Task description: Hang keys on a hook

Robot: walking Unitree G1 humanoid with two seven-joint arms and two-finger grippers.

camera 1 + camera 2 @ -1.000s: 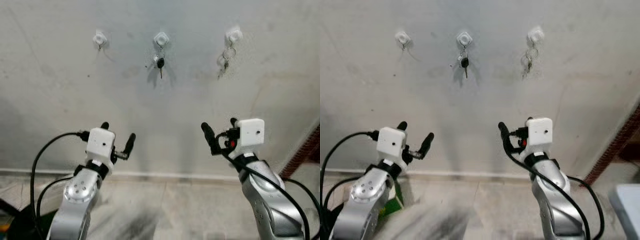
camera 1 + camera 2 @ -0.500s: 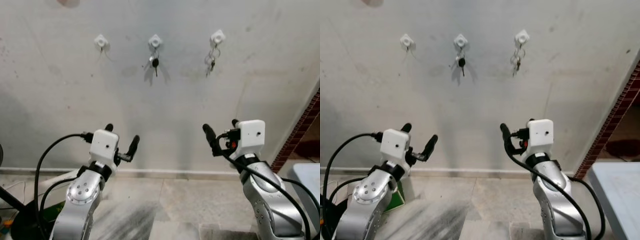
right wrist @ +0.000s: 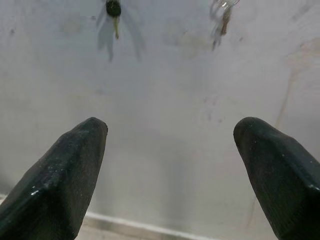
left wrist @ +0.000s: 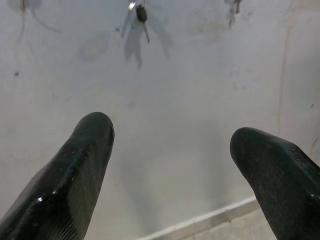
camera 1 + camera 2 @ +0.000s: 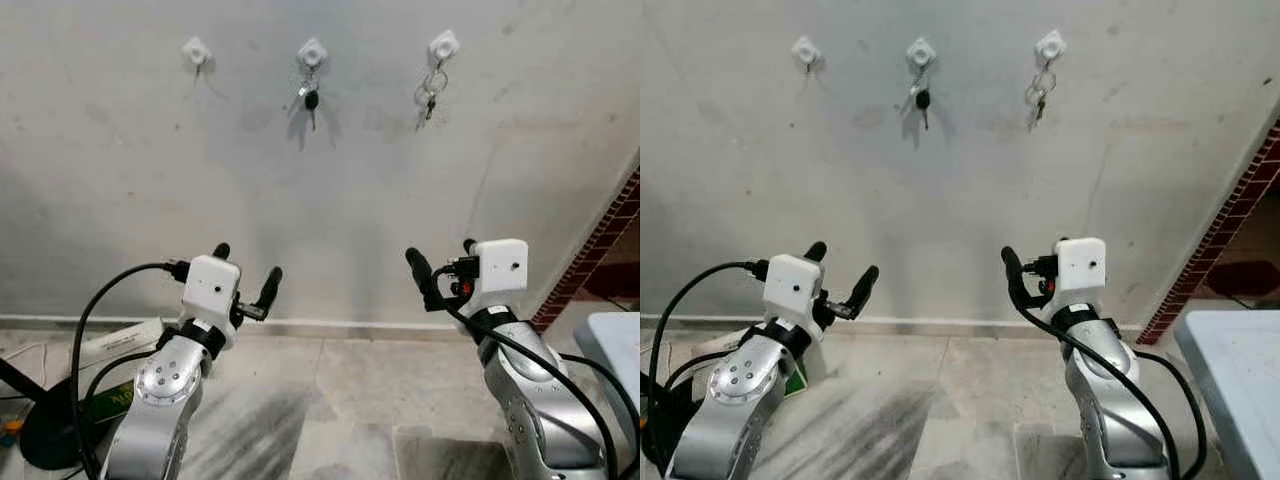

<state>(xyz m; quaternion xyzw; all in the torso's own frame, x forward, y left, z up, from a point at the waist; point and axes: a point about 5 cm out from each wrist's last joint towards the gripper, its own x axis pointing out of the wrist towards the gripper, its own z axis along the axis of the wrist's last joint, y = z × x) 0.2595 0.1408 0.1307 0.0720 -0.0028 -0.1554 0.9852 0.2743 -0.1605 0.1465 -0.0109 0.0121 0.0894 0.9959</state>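
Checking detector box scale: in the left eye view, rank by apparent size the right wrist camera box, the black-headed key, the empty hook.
1. Right wrist camera box, by far the largest, though it is much nearer the camera.
2. Black-headed key on the middle hook.
3. Empty hook, close to the key in size, so that order is unsure.

Two key sets (image 5: 311,95) hang on wall hooks (image 5: 312,51).

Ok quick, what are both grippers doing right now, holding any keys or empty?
Left gripper: open, empty, raised toward the wall.
Right gripper: open, empty, raised toward the wall.
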